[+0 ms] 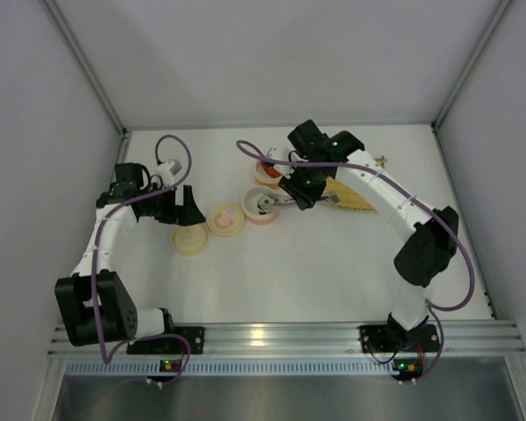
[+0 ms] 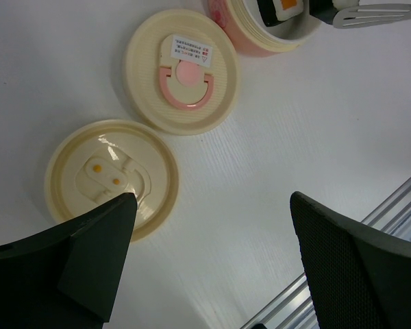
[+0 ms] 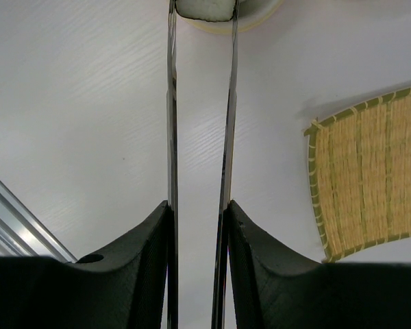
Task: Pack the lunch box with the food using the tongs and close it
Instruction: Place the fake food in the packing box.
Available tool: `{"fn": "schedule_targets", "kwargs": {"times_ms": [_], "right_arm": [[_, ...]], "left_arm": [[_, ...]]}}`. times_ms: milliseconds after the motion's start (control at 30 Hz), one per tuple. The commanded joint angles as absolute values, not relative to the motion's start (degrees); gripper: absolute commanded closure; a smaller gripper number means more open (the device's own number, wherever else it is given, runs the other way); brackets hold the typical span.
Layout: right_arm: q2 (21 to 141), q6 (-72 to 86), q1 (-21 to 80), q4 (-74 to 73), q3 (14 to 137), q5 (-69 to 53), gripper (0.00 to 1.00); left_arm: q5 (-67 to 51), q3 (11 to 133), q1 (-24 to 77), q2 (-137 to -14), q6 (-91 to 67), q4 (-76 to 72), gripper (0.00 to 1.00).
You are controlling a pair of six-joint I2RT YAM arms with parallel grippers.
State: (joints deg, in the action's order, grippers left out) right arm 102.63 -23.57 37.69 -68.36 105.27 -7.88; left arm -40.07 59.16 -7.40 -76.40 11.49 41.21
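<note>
My right gripper (image 3: 198,205) is shut on the tongs (image 3: 171,123), whose two silver arms run forward from my fingers. Between the tong tips sits a sushi roll (image 3: 204,8), at the cream rim of a lunch box bowl (image 3: 260,14). From above, the right gripper (image 1: 300,189) points the tongs (image 1: 279,202) left into that pink bowl (image 1: 261,209). The left wrist view shows a sushi roll (image 2: 285,7) inside this bowl (image 2: 260,34), with a tong tip (image 2: 377,15) beside it. A second bowl (image 1: 267,172) behind holds something red. My left gripper (image 2: 209,205) hangs open over bare table.
Two round cream lids lie left of the bowls: one with a pink ring handle (image 2: 181,70), one showing its underside (image 2: 109,175). The bamboo mat (image 3: 370,185) lies to the right of the tongs. An aluminium rail (image 2: 370,226) marks the near table edge.
</note>
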Motion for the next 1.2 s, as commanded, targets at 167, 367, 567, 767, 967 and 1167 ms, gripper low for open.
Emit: {"fn": "schedule_targets", "kwargs": {"times_ms": [167,367,567,767,967,1167], "right_arm": [[107.40,-27.86,38.41,-66.09,111.97,-6.59,0.71],[110.65,-28.92,38.41,-67.24,115.84,-6.77,0.70],[112.41,-29.35,38.41,-66.97,117.42,-6.85,0.70],[113.38,-29.71,38.58,-66.80,117.77,-7.21,0.70],[114.08,-29.97,38.94,-66.45,118.12,-7.03,0.70],[115.05,-29.97,39.55,-66.36,118.65,-7.12,0.61]], "left_arm": [[-42.01,60.21,-7.73,-76.64,12.83,39.99,0.01],[-41.92,60.03,-7.65,-77.08,13.01,39.82,0.02],[-41.75,60.03,-7.65,-77.26,13.10,39.73,0.02],[-41.40,59.85,-7.73,-77.17,13.36,39.99,0.01],[-41.40,59.68,-7.73,-77.08,13.36,39.90,0.02],[-41.22,59.41,-7.73,-77.08,13.27,39.90,0.02]]}}
